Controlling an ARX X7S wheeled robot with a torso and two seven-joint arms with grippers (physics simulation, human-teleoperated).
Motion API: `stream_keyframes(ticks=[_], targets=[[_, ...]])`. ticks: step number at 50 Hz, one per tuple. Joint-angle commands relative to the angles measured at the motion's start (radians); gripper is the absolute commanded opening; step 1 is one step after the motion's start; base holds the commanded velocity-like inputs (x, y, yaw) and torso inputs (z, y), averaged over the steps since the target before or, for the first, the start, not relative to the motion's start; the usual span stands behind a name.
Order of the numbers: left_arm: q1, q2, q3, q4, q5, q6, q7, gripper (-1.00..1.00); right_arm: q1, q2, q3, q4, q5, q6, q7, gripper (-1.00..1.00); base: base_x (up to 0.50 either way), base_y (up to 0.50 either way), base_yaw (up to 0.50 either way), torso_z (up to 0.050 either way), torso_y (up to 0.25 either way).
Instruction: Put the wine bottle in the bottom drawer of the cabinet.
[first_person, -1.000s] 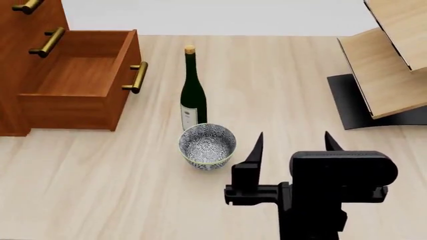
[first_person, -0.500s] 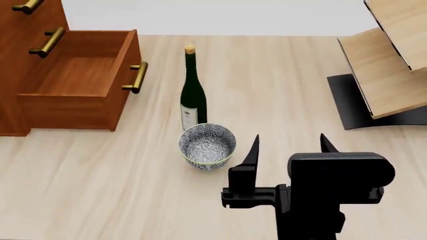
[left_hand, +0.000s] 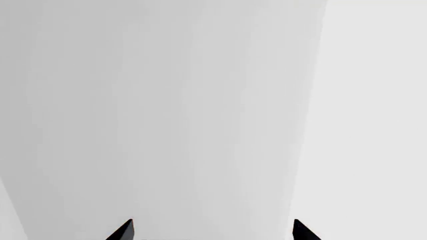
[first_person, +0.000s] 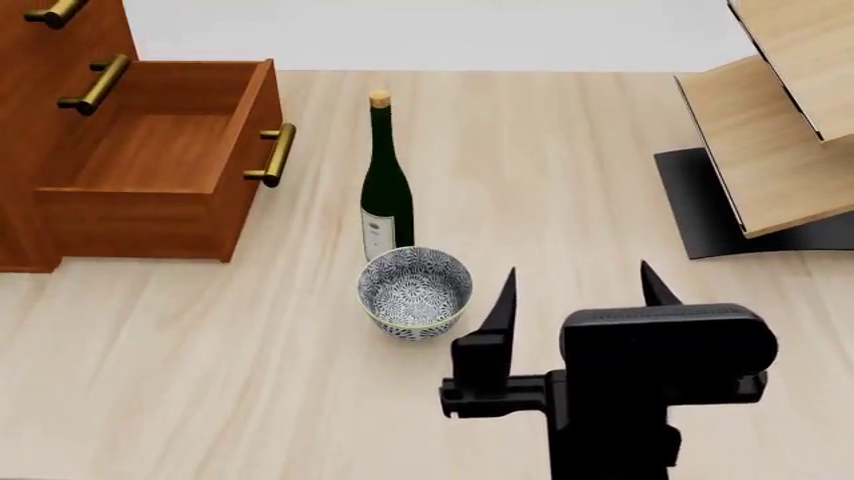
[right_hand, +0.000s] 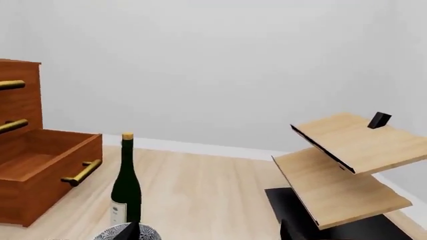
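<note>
**Bottle stands on the worktop, drawer is open**

The right gripper (first_person: 577, 283) is nearest, by the front edge of the worktop (first_person: 561, 170), a bit right of the middle. Its jaws are apart w/ nothing between them. Just past it & to the left sits a bowl (first_person: 415, 291) w/ a grey-white pattern.

Right behind the bowl stands the bottle (first_person: 386, 185). It is upright, dark green, w/ a tan cork & a white label. It is near the middle of the worktop & nothing holds it.

At the far left edge is the cabinet (first_person: 54, 45). Its bottom drawer (first_person: 154, 165) is pulled out & looks bare inside. The drawer's brass handle is near the bottle but not touching it.

At the far right edge stands a tan rack (first_person: 781, 110) on a black base.

The left gripper (left_hand: 212, 230) shows only 2 black tips, apart, facing a plain grey wall.
</note>
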Motion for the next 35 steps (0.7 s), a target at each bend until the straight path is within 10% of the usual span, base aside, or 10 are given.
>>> stream_keyframes(ticks=[1, 35], targets=[[0.017, -0.012, 0.033, -0.002, 0.031, 0.002, -0.004, 1.0, 0.001, 0.022, -0.042, 0.0, -0.033, -0.013, 0.009, 1.0, 0.0, 0.0, 0.0, 0.0, 0.0], [0.052, -0.029, 0.084, -0.007, 0.061, 0.017, -0.005, 1.0, 0.011, 0.054, -0.099, 0.008, -0.075, -0.012, 0.036, 1.0, 0.01, 0.23, 0.0, 0.0, 0.0]])
